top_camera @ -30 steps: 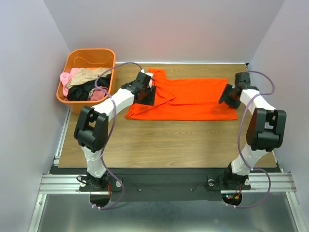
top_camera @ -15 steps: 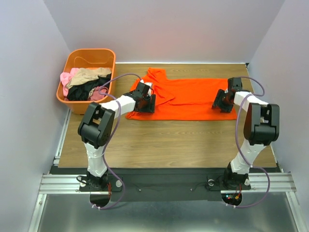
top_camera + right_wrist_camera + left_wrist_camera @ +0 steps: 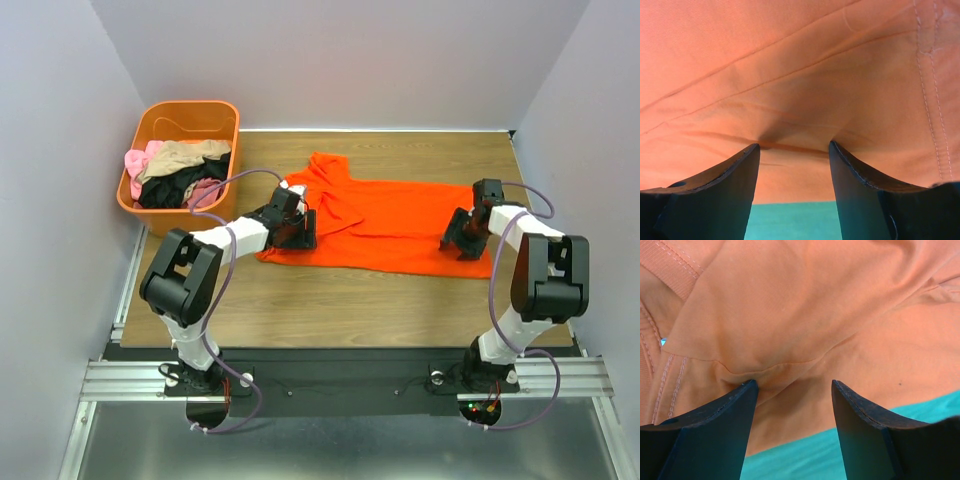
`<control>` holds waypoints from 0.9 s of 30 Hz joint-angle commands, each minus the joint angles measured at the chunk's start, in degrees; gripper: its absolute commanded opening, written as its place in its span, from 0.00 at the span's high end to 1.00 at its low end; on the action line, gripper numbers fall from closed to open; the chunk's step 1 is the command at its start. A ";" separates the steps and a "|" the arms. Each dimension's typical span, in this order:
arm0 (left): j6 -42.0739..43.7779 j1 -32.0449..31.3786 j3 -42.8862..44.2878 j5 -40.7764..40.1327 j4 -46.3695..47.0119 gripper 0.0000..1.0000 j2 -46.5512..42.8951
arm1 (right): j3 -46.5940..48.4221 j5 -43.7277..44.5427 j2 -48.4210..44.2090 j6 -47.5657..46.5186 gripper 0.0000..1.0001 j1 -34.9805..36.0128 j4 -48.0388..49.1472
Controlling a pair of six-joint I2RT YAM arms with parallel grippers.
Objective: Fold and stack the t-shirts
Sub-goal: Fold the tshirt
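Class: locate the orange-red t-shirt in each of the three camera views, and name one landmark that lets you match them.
Top external: the orange-red t-shirt lies spread across the middle of the table, between both arms.
Left wrist: it fills the picture above the left fingers, collar ribbing top left.
Right wrist: it fills the picture above the right fingers, stitched hem at right.
Shared landmark: the shirt's edge against bare table.

Orange-red tee lies spread on the wooden table. Left gripper sits on its left end, right gripper on its right end. Orange tub, far left, holds pink, tan and black garments.
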 commanded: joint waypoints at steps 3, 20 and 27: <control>-3.89 -2.34 -6.27 3.65 -10.89 0.27 -2.54 | -2.86 -0.89 -2.61 2.02 0.36 -0.35 -12.78; -3.10 -1.12 19.55 -4.70 -28.48 0.14 -8.89 | 18.13 6.84 -5.18 -2.90 0.33 -5.44 -21.24; 0.32 1.96 36.16 -4.44 -29.35 0.14 5.15 | 29.03 6.58 7.82 -1.76 0.35 -7.91 -10.95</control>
